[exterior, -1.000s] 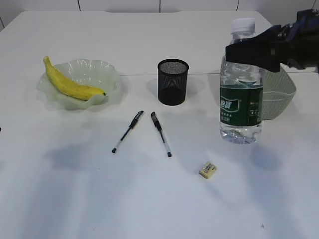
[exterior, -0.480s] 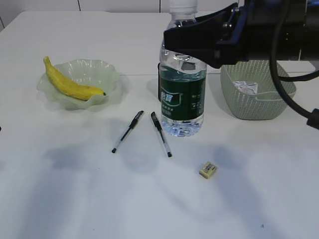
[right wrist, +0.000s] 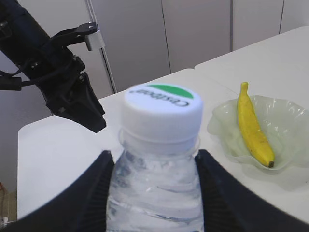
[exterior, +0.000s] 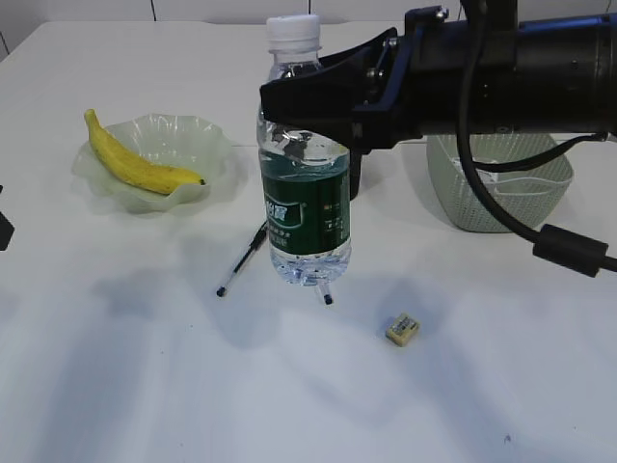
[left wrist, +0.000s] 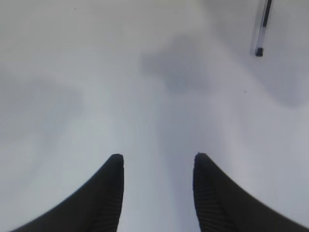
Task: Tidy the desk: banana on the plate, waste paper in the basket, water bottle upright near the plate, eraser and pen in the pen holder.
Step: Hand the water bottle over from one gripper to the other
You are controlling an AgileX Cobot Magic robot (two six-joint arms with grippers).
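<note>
The water bottle (exterior: pixel 307 193), clear with a white cap (right wrist: pixel 161 108) and a green label, hangs upright over the pens. My right gripper (exterior: pixel 310 104) (right wrist: pixel 153 157) is shut on its shoulder, just below the cap. The banana (exterior: pixel 135 164) (right wrist: pixel 253 130) lies on the pale green plate (exterior: pixel 210 137) (right wrist: pixel 289 116) at the left. One pen (exterior: pixel 247 255) (left wrist: pixel 262 29) lies on the desk. A second pen (exterior: pixel 326 295) shows only its tip under the bottle. The eraser (exterior: pixel 402 330) lies at the front right. The pen holder (exterior: pixel 355 178) is mostly hidden behind the bottle. My left gripper (left wrist: pixel 157 157) is open over bare desk (left wrist: pixel 96 72). The waste paper is hidden.
The grey-green basket (exterior: pixel 501 198) stands at the right, its inside covered by my right arm (exterior: pixel 511 68) and its cable (exterior: pixel 569 253). The left arm (right wrist: pixel 63 87) shows dark beyond the bottle in the right wrist view.
My right gripper has carried the bottle leftwards, from in front of the basket, past the pen holder, to above the pens. The arm now covers the basket's inside.
</note>
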